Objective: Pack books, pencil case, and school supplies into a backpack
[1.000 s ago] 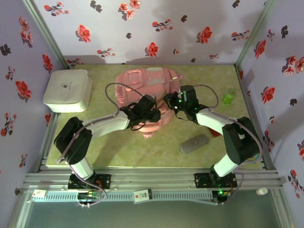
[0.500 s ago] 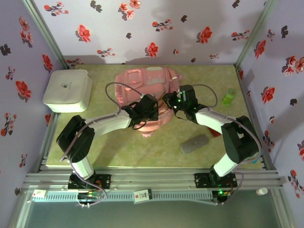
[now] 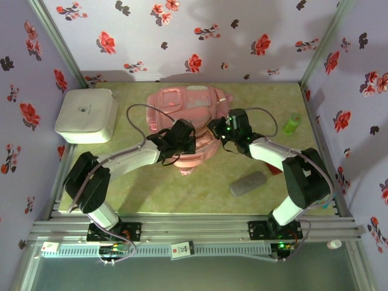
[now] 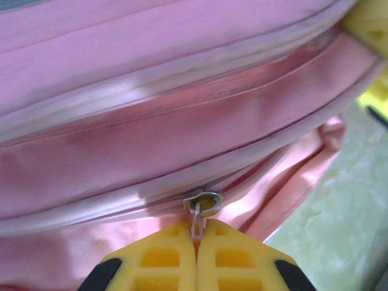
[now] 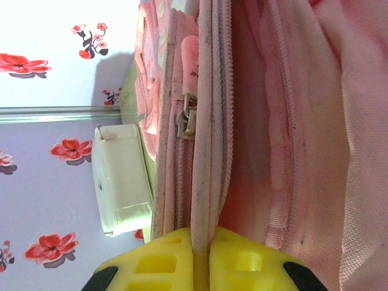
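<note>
Tightly on backpack [image 3: 176, 103] zipper pull, left gripper; on its zip edge, right gripper

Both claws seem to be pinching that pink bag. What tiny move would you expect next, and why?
Probably the left gripper draws the zipper pull it pinches along its track, while the right gripper holds the zip edge of the backpack steady. The pencil case lies unpacked on the table.

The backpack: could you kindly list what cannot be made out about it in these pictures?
- All views: contents of the backpack, hidden by its fabric.
- Left wrist view: zip pull, tab end hidden inside the left gripper.
- Right wrist view: pinched seam, end hidden inside the right gripper.
- Top view: green object, too small to identify.
</note>
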Controlling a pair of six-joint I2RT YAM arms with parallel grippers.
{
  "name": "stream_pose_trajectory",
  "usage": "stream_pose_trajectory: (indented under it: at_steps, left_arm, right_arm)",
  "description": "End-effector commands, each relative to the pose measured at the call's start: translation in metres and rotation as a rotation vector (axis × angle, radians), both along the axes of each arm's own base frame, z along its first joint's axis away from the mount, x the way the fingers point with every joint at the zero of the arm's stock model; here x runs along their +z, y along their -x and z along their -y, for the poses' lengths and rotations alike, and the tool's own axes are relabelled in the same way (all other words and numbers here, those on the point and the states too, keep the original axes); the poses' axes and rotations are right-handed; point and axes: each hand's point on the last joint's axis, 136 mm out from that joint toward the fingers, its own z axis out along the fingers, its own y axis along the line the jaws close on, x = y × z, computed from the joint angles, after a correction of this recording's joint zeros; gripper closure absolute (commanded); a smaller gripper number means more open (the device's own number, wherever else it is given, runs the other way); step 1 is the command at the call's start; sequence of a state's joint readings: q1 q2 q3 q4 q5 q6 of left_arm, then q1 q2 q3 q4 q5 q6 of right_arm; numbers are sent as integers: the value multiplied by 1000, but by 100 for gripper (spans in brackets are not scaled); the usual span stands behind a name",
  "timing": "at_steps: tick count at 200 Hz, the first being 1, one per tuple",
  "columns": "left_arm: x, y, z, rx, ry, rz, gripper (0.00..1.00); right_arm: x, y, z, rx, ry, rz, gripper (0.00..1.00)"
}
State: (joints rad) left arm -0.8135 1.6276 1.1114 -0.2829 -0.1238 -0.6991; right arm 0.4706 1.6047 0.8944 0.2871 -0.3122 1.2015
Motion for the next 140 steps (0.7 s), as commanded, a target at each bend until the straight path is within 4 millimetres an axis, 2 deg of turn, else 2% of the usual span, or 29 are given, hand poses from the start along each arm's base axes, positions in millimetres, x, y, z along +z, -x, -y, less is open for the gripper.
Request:
stream_pose_trajectory:
  at_steps: [1,40,82,112,140]
  left_arm:
    - [-13,8,-40,32,-116,-33,100]
    - [-32,8,-67,-10,-225,-65,100]
    - [-30,-5,-90,-9,-260,-50,100]
    - [-20,-10,-74,-108,-227,-29,100]
    - [-8,-11,-47,-177,-121,-12,100]
  right_arm:
    - [24,-22,22,-104,31,97,90]
    - [16,-22,34,-150,49,83,92]
    - [10,-19,57,-215,92,77,92]
    - [20,-19,67,-215,101,116,91]
    - [28,-16,54,-146,56,130,84]
